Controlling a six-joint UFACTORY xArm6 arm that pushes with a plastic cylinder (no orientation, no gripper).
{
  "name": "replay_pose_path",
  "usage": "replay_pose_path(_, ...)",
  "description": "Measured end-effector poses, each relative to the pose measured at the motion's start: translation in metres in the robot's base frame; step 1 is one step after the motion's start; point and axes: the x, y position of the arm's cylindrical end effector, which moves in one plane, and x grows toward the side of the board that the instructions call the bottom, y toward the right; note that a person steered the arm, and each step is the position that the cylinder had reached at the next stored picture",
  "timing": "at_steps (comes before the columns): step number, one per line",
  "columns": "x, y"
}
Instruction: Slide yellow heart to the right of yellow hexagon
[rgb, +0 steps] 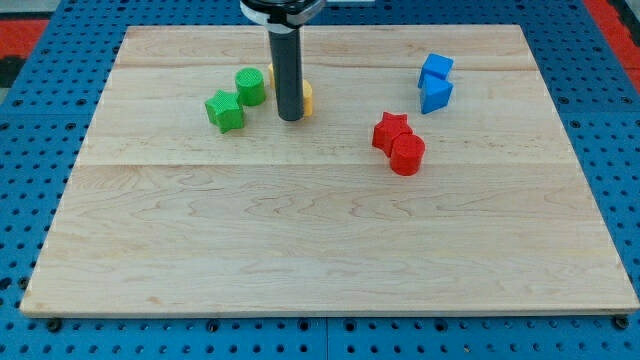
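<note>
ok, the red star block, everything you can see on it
The red star is a small solid-looking block, glossy like painted wood or plastic, lying flat on the wooden board toward the view's right of centre. Its lower-right side touches the red cylinder. The blue blocks sit apart, up and right. My tip is well to its left, not touching.

desk (330, 250): pale wood, faint grain lines
surround (40, 60): blue pegboard, dotted
rod (288, 75): dark grey
star block (225, 110): green
cylinder block (250, 87): green
two blocks (436, 82): blue
star and cylinder (399, 143): red
blocks behind rod (307, 97): yellow
</note>
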Motion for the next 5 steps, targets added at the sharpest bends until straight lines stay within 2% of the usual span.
replay_pose_path(2,-0.010,0.015)
replay_pose_path(4,-0.060,0.015)
replay_pose_path(5,-0.068,0.015)
